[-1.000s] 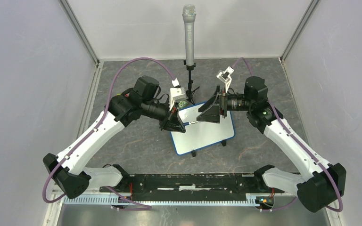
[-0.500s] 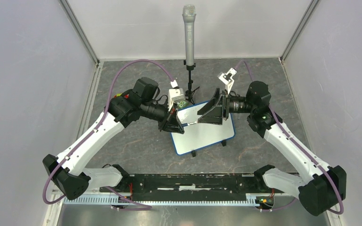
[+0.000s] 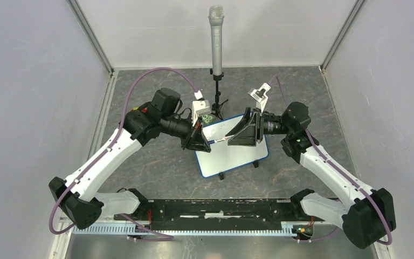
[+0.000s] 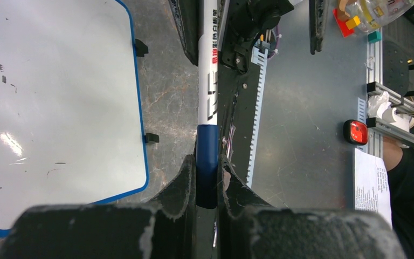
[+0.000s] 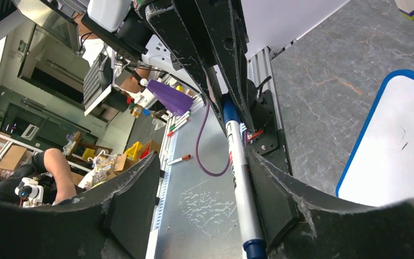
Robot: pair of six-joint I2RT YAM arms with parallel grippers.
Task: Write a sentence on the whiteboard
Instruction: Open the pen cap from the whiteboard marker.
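The left claw (image 4: 207, 175) is clamped narrow on the blue cap end of a marker (image 4: 207, 81). We read this in the left wrist view, where the white printed barrel runs straight away from the fingers. The right claw (image 5: 202, 170) stands wide around the marker's other end. The right wrist view shows the barrel lying close along one finger, with a broad gap to the other. We cannot tell whether that finger touches the barrel.

The top external view adds what neither wrist view gives: the claws face each other a little apart over the whiteboard (image 3: 232, 156), with the marker spanning between them. The whiteboard stands on the tabletop (image 3: 156, 162) on small black feet. In the left wrist view, its white face bears a few faint specks. A microphone (image 3: 216, 38) stands upright beyond it.
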